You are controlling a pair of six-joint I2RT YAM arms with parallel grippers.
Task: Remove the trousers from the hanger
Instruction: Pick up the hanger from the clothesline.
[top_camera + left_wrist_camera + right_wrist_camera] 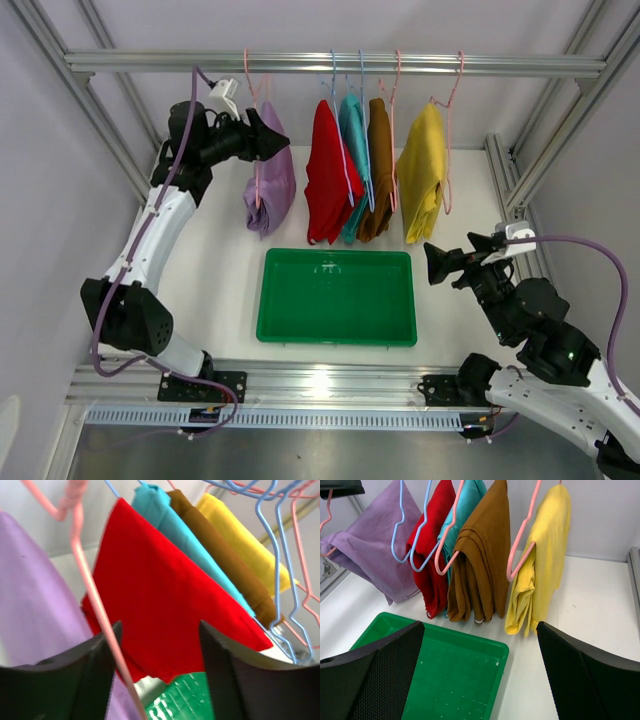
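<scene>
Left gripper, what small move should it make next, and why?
Probably ease the left gripper sideways onto the lilac trousers before closing: its jaws stand open with the pink hanger wire between them, and most of that cloth lies outside them.

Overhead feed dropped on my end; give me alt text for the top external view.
Five folded trouser pairs hang from a rail, left to right: lilac, red, teal, brown, yellow. The left gripper is at the top of the lilac pair; the right gripper hovers low, right of the green tray, in front of the yellow pair.
</scene>
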